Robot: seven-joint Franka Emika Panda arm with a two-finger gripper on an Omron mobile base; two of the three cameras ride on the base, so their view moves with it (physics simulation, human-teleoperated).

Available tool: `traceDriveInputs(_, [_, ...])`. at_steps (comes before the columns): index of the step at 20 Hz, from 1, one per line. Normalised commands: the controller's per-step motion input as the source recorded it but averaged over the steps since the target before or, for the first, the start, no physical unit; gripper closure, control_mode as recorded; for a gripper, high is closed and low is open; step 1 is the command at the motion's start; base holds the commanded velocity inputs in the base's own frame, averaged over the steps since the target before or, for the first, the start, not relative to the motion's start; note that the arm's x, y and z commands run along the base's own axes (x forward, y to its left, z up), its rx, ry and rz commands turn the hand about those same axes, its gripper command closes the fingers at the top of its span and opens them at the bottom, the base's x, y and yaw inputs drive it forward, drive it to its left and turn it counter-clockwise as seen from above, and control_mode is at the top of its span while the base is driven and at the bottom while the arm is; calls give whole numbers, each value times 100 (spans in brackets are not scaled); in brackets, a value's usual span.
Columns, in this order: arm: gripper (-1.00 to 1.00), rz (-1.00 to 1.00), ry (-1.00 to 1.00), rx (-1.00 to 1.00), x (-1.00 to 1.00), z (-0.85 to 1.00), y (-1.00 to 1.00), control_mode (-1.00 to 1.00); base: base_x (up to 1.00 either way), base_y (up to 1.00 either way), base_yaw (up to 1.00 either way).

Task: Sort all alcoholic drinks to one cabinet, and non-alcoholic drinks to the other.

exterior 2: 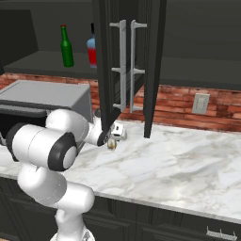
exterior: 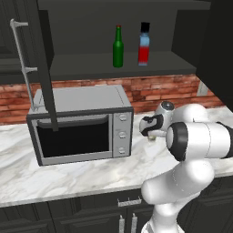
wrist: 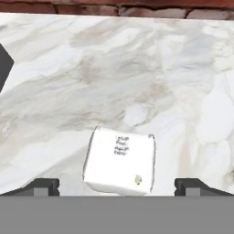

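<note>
While both alcohol bottles (exterior: 118, 48) stand shelved, the hand (wrist: 116, 186), released, straddles the cream container (wrist: 119, 160) on the counter (wrist: 137, 82), ready to grasp.

Kitchen: marble counter (exterior 2: 188, 155), brick backsplash (exterior: 154, 91), steel microwave (exterior: 82, 125), dark upper cabinets (exterior 2: 127, 61) with bar handles, wall outlet (exterior 2: 201, 104), base cupboards (exterior: 68, 214) below.
</note>
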Motion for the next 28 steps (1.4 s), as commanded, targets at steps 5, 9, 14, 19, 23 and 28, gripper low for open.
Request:
traceDriveInputs(5, [-100, 0, 0, 0, 8, -21, 0, -100, 0, 0, 0])
traceDriveInputs(9, [-100, 0, 0, 2, 9, -16, 0, -100, 0, 0, 0])
traceDriveInputs(14, [-100, 0, 0, 2, 12, -10, 0, -100, 0, 0, 0])
traceDriveInputs(19, [100, 0, 1, 2, 13, -14, 0, -100, 0, 0, 0])
traceDriveInputs(23, [100, 0, 7, 0, 11, -23, -3, -100, 0, 0, 0])
traceDriveInputs(28, [100, 0, 2, 0, 0, -11, -3, -100, 0, 0, 0])
